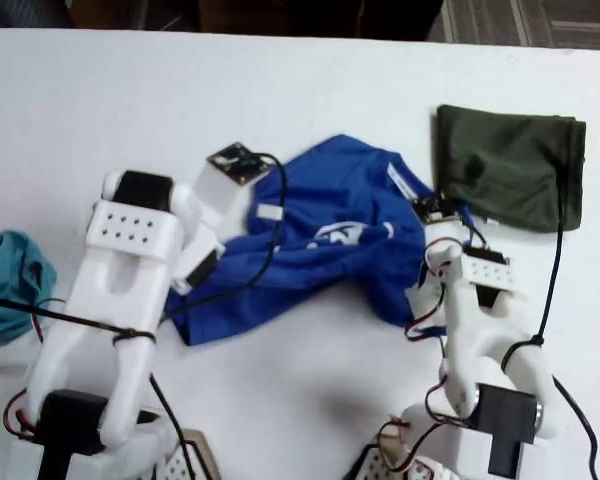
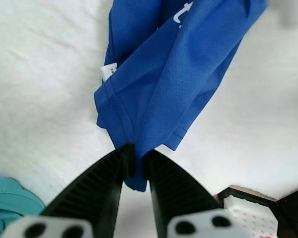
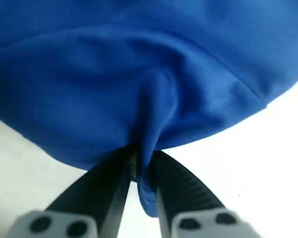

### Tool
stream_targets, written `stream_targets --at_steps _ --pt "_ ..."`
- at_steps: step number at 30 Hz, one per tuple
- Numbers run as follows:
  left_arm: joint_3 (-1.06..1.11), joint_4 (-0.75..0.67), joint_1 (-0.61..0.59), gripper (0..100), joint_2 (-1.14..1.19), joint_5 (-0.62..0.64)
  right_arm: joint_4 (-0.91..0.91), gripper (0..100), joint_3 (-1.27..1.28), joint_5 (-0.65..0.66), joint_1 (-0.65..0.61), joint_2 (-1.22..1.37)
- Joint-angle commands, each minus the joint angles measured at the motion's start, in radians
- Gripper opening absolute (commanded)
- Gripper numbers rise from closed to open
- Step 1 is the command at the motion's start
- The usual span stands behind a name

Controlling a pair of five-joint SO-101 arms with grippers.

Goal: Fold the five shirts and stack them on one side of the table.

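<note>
**Firmly pinched at two edges — blue shirt ready for folding**

Both grippers were clamped on the blue shirt (image 1: pixel 320 240), which lay bunched across the middle of the table (image 1: pixel 130 90) between the two arms. The left gripper (image 2: pixel 138 159) had its jaws closed on a hemmed corner, with the cloth pinched between the black fingers. The right gripper (image 3: pixel 141 161) had likewise closed on a pucker of fabric at the opposite edge. Grips on two sides suggested the aim was to spread or lift the shirt so it could be folded flat — a single pinch would have let it hang in a bundle.

The green shirt (image 1: pixel 510 165) lay folded on the right side of the table, just beside the blue one, and was likely the start of the stack. The teal shirt (image 1: pixel 10 285) sat crumpled at the left edge, apart from the others, probably waiting its turn.

As for writing, white print (image 2: pixel 184 12) showed on the blue shirt, but creases hid most of it and it could not be read. A small white tag (image 2: pixel 108 72) at a seam carried marks too small to make out.
</note>
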Motion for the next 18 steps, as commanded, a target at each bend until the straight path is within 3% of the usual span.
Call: stream_targets --at_steps 1,8,18 --pt "-0.013 0.026 -0.009 3 -0.052 -0.008 0.015 1.8 -0.074 0.031 0.027 -0.001" --pt "-0.013 0.077 -0.009 3 -0.052 -0.003 0.050 1.8 -0.161 0.074 0.208 -0.200" --pt "-0.079 0.097 -0.011 3 -0.052 0.002 0.067 1.8 -0.081 0.132 0.171 -0.433"
